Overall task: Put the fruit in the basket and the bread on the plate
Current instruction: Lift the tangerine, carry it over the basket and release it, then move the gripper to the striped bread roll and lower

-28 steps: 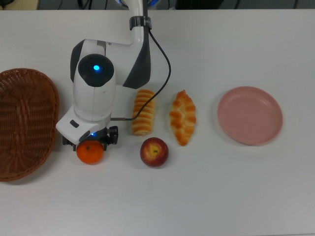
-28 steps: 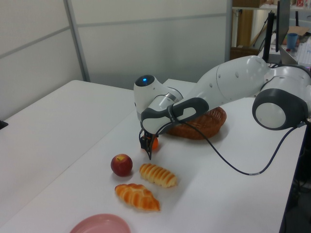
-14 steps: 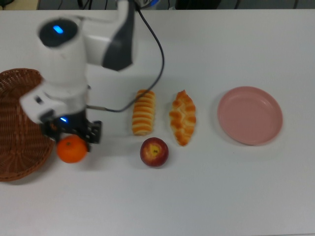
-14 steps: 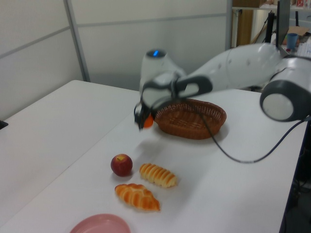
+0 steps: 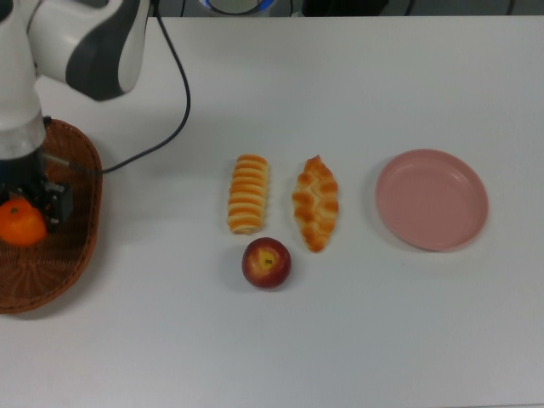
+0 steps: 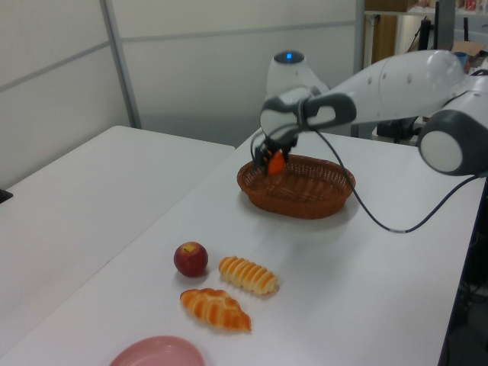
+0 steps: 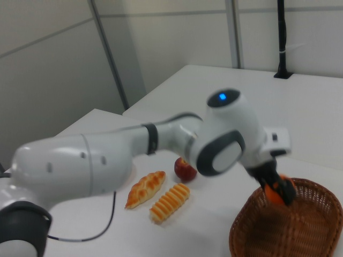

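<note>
arm is swinging from beside the rolls toward the top view's left | gripper (image 5: 19, 212) is now hanging over the basket (image 5: 72, 255), no longer low at the table | mandarin (image 5: 20, 223) is riding clamped between the fingers, lifted off the table, now above the basket's inside

We see the mandarin (image 5: 20, 224) above the wicker basket (image 5: 59, 272) at frame left; the apple (image 5: 266, 263), ridged roll (image 5: 248, 193) and braided pastry (image 5: 316, 202) lie center; the pink plate (image 5: 433, 199) lies right.
</note>
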### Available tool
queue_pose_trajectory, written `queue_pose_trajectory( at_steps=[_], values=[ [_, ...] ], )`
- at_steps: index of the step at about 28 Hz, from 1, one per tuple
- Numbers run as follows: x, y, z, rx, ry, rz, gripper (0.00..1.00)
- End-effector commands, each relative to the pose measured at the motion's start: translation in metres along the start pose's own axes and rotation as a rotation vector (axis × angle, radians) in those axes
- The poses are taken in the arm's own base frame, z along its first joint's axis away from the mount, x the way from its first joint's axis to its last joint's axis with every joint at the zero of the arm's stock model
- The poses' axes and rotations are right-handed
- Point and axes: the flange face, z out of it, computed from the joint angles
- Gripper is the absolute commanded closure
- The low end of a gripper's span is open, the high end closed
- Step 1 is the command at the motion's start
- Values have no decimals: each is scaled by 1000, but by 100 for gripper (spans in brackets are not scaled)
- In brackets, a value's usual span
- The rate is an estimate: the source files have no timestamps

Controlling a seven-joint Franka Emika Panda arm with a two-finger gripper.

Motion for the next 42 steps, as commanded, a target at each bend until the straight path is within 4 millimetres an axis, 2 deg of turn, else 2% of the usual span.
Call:
queue_pose_trajectory(
  at_steps=[1,5,6,7,8,10,11,17,21,26,28,31,32,35,36,37,42],
  values=[
    [-12,11,44,-85,-52,-52,100],
    [-16,9,51,-88,-64,-56,94],
    [-15,9,51,-88,-64,-56,88],
    [-15,9,51,-88,-63,-56,77],
    [-15,7,50,-88,-62,-60,43],
    [-15,5,50,-88,-64,-64,4],
    [-15,3,50,-88,-62,-68,0],
    [-12,2,44,-87,-51,-67,0],
    [-7,2,31,-78,-31,-55,0],
    [6,0,-10,-39,34,-22,0],
    [9,-9,-26,13,57,5,0],
    [11,-38,-40,64,75,-2,0],
    [12,-58,-50,83,86,-22,0],
    [7,-98,-58,106,81,-71,0],
    [5,-112,-59,112,75,-89,0],
    [-3,-141,-58,117,50,-125,0],
    [-27,-190,-54,122,-68,-196,0]
  ],
)
